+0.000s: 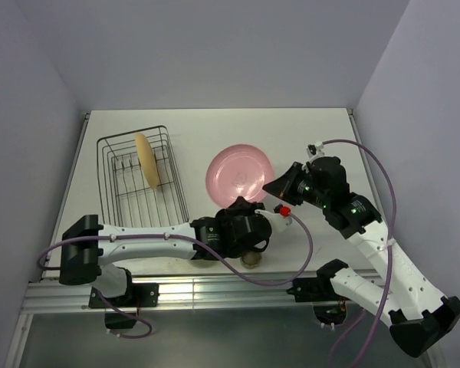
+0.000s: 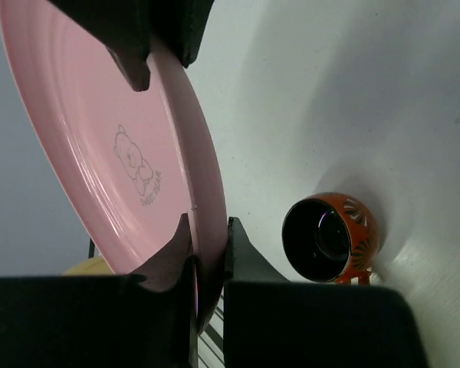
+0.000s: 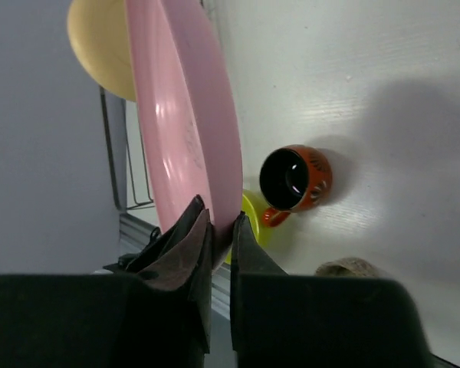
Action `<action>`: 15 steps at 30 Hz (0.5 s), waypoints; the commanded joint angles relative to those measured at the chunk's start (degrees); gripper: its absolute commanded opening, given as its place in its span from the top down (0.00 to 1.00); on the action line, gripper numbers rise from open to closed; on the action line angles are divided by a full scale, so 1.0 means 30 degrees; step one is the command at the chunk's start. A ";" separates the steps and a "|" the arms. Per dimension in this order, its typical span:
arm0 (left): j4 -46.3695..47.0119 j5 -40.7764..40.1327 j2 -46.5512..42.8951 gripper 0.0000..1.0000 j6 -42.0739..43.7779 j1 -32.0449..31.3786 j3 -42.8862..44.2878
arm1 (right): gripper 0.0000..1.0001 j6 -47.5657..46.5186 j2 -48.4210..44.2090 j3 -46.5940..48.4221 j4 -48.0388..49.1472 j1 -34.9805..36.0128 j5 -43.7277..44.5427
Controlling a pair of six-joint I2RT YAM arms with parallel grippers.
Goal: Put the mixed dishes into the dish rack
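One yellow-orange plate [image 1: 146, 159] stands in the dish rack [image 1: 104, 176]; my left pincer [image 2: 207, 238] and right pincer [image 3: 221, 224] both clench the pink plate [image 1: 240, 175]; red-orange mug [image 2: 328, 238], lime-green bowl [image 3: 254, 220] and cup [image 1: 251, 259] remain.

A black wire dish rack [image 1: 134, 201] sits at the table's [image 1: 215, 126] 9 o'clock, with a yellow-orange plate [image 1: 146, 159] standing on edge inside it. Near centre a pink plate [image 1: 240, 172] is tilted up. The left gripper [image 1: 243, 205] meets its rim at 6 o'clock and the right gripper [image 1: 275, 186] at 4 o'clock. A grey-beige cup [image 1: 251, 259] sits at the table's 6 o'clock.
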 commanded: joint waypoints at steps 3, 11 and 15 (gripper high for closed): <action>0.0477 -0.0470 -0.4182 1.00 -0.3642 0.2950 -0.0582 | 0.41 -0.1639 -0.0761 0.1543 0.0187 0.0277 -0.1600; 0.0155 0.5095 -1.1124 1.00 -0.8295 1.0931 -0.0671 | 0.00 -0.2431 -0.2606 0.3391 -0.1131 0.0219 0.2676; -0.0810 0.8989 -1.2419 1.00 -1.0232 1.6827 0.0409 | 0.00 -0.2431 -0.2958 0.2894 -0.0752 0.0219 0.2738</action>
